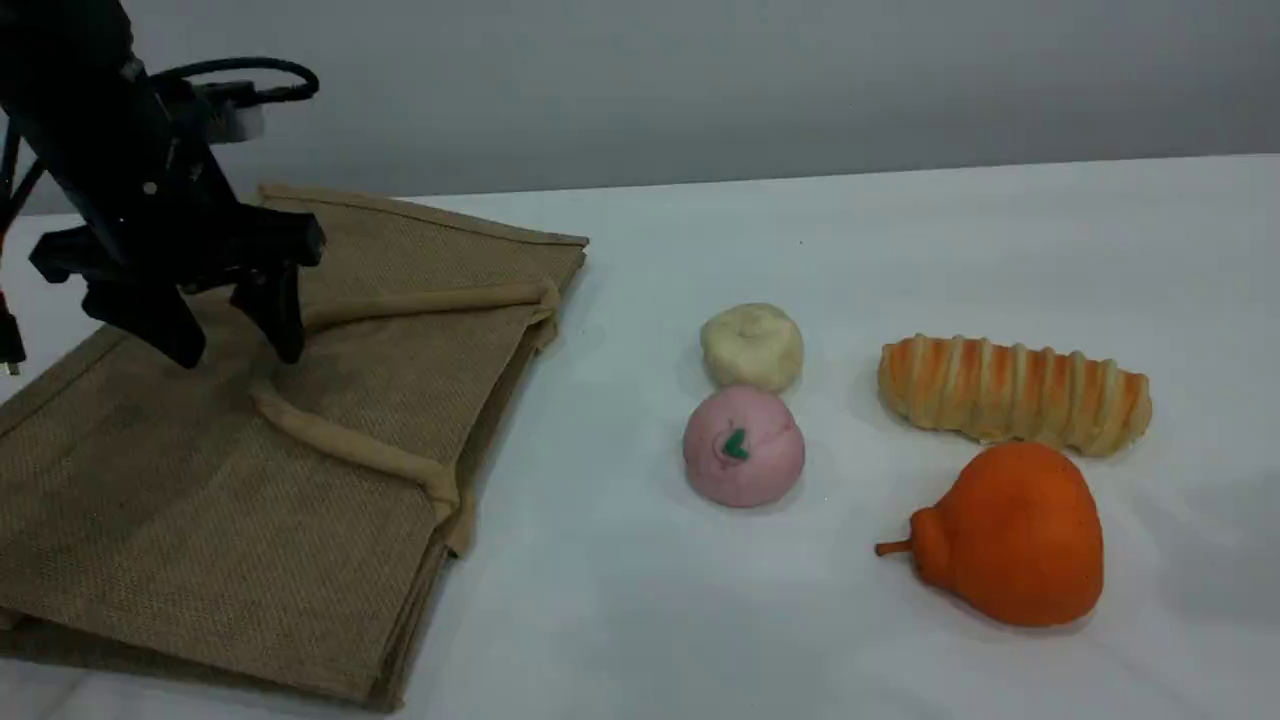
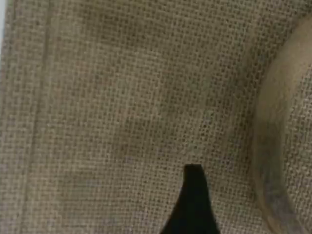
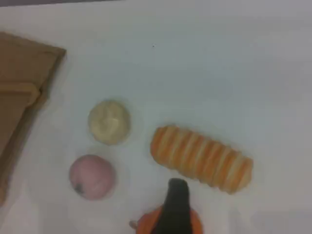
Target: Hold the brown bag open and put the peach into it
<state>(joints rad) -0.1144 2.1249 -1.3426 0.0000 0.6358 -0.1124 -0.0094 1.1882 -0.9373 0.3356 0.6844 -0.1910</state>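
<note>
Hovering wide open over the flat brown bag [image 1: 250, 470], left gripper [image 1: 235, 350], peach [image 1: 743, 447] apart on the surface [image 1: 700, 620], right gripper [image 3: 176, 195] wide too

Bun [image 1: 752, 346] near peach [image 1: 743, 446]; its sides free.

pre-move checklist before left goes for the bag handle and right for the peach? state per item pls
1. Left gripper open over the brown bag: ok.
2. Upper handle exposed on the bag, nothing lying on it: ok.
3. Bag mouth open: not ok, the bag lies flat.
4. Peach free on the table: ok, it lies clear of the cream bun behind it.
5. Right gripper lined up on the peach: not ok, its tip sits over the orange pear.
6. Right gripper empty: ok, nothing is in it.
</note>
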